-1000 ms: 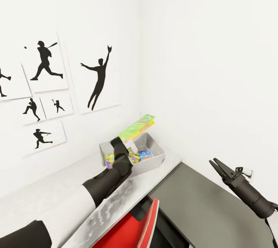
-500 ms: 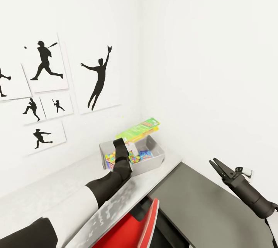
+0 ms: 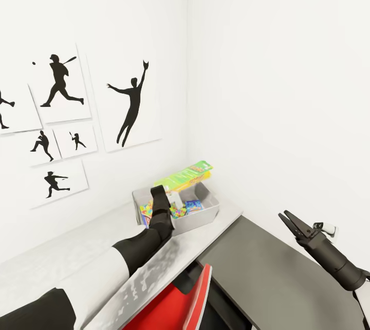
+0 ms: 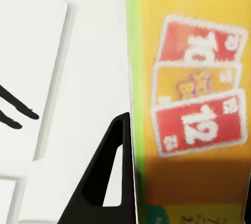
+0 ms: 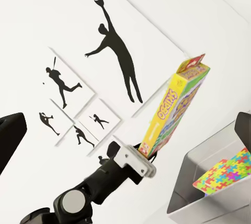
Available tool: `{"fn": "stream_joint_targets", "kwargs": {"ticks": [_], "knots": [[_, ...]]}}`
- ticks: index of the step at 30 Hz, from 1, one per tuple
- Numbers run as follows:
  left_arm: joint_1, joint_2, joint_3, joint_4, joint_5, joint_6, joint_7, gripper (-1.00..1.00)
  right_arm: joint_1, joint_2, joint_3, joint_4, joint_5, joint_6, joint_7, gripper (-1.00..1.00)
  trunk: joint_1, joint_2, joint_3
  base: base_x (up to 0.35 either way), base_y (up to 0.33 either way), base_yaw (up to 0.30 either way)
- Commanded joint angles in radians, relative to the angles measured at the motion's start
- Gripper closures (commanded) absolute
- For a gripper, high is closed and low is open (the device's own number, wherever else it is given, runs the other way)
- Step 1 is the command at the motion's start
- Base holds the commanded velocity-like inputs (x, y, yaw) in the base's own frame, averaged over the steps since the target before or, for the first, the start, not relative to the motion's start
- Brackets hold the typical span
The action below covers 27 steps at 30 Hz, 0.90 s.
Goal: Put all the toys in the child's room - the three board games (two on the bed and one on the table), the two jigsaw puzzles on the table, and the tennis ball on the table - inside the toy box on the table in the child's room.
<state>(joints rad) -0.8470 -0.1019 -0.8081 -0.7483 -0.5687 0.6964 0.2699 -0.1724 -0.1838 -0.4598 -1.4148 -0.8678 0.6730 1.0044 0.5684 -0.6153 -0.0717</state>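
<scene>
From the head view we see the toy box [image 3: 203, 213] standing on the pale table [image 3: 77, 258], close to the corner where two white walls meet. Black baseball silhouette posters [image 3: 61, 83] hang on the wall behind the table. A lower dark grey top [image 3: 267, 278] joins the table on the side away from the posters, and a red chair [image 3: 180, 301] stands tucked below the table's edge. Inside the toy box lie the jigsaw puzzles [image 3: 179, 211], bright and many-coloured. Above the toy box our left tool [image 3: 170, 194] grips the Skip-Bo board game [image 3: 186, 176], which is held in the air and tilted. Our right tool [image 3: 289, 219] hangs over the dark grey top, well apart from the toy box, its jaws slightly parted and empty.

In the left wrist view the Skip-Bo board game's yellow face with red cards lies against one black finger [image 4: 107, 174], posters beyond.

In the right wrist view the left tool [image 5: 149, 156] clamps the board game's lower end, beside the toy box [image 5: 209, 169] holding a puzzle.
</scene>
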Motion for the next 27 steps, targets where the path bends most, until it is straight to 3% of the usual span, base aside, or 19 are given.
{"fn": "stream_joint_targets", "kwargs": {"ticks": [1,4,7,10,15,27], "knots": [[-0.003,0.001,-0.005,0.000,-0.008,0.008,-0.044,1.00,-0.001,0.000,0.000,0.000,-0.005,0.007,0.000,-1.00,0.000,-0.002,-0.002,0.000,0.000,0.000],[-0.004,0.002,-0.005,0.000,-0.030,0.007,-0.121,1.00,-0.001,0.000,0.000,0.000,-0.005,0.007,0.000,-1.00,0.000,-0.002,-0.002,0.000,0.000,0.000],[-0.004,0.000,-0.003,0.000,-0.082,0.006,-0.150,1.00,-0.001,0.000,0.000,0.000,-0.005,0.007,0.000,-1.00,0.000,-0.002,-0.002,0.000,0.000,0.000],[-0.004,0.000,-0.001,0.001,-0.104,0.006,-0.184,1.00,-0.001,0.000,0.000,0.000,-0.005,0.007,0.000,-1.00,0.000,-0.002,-0.002,0.000,0.000,0.000],[-0.006,0.000,0.000,0.027,-0.111,0.006,-0.219,1.00,-0.001,0.000,0.000,0.000,-0.005,0.009,0.001,-1.00,0.000,-0.002,-0.002,0.000,0.000,0.000],[-0.007,0.005,-0.001,0.061,-0.119,-0.050,-0.225,1.00,-0.001,0.000,0.000,-0.001,-0.003,0.014,-0.003,-1.00,0.000,-0.002,-0.002,0.000,0.000,0.000]]}}
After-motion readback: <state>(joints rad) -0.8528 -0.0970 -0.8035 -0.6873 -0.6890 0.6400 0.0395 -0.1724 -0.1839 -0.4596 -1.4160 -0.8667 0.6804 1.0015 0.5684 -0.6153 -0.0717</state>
